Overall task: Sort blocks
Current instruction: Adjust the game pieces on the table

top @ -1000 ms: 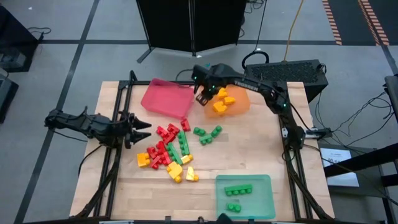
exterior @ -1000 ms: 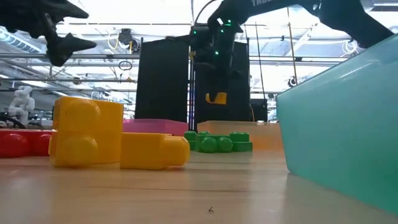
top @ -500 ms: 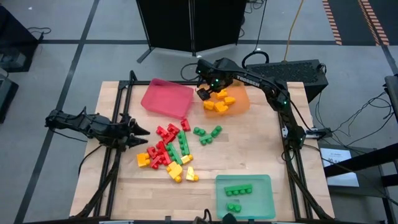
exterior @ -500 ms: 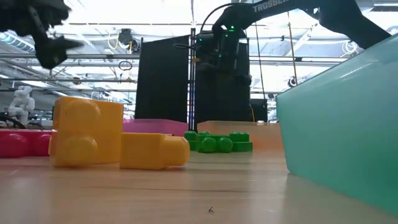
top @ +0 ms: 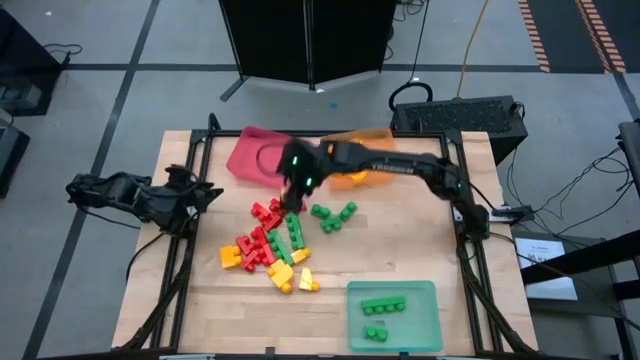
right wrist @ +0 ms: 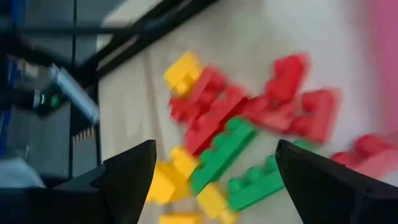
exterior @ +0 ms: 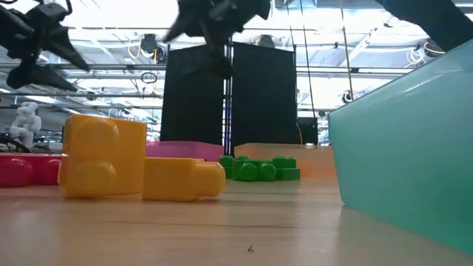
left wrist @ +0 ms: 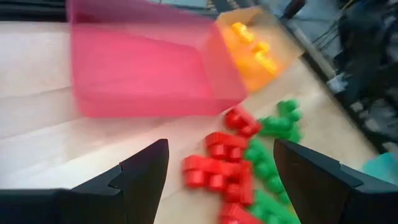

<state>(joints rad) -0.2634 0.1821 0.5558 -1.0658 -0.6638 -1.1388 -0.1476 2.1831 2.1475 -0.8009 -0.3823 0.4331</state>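
a wooden counter (top: 420,250) seen from above, told from its near edge to its far edge. nearest sits a green tray (top: 393,315) holding a few green blocks (top: 383,306). past it, in the middle of the counter, lies the loose pile of red, yellow and green blocks (top: 275,245), with a small group of green ones (top: 333,215) just to its right. at the left edge the left end effector (top: 205,193) hangs with its fingers apart and nothing between them; half a second ago it pointed further toward the pile, and it has since drawn back a little. the right end effector (top: 296,180) has swung away from the orange tray (top: 362,160), where it hovered a second ago holding a yellow block, and is now above the far edge of the pile beside the red tray (top: 250,155); its fingers stand apart and empty in the wrist view, with the pile below them. yellow blocks (left wrist: 254,46) lie in the orange tray at the far side.
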